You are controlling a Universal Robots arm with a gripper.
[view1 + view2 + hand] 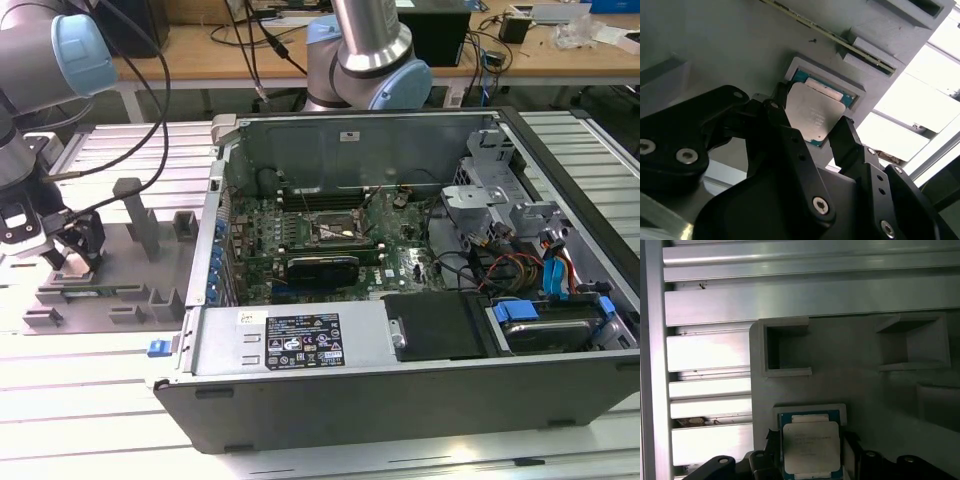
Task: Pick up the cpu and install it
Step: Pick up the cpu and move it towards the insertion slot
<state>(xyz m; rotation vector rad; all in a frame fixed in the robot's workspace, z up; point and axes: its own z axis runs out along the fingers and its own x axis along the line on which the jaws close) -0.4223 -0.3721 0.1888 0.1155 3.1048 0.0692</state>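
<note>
Two fingers [847, 137] flank cpu [812, 116] in tray [715, 45] recess; whether gripping, cannot tell.

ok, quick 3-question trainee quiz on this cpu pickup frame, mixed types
1. True or false: the cpu is already seated inside the computer case.
2. Where is the gripper? A) down at the grey tray on the exterior view's left; B) inside the case; C) raised high above the case.
3. Fill in: in both wrist views the cpu lies flat in a shallow ____ of the tray, silvery top showing.

Key: 1 false; 2 A; 3 recess.
</note>
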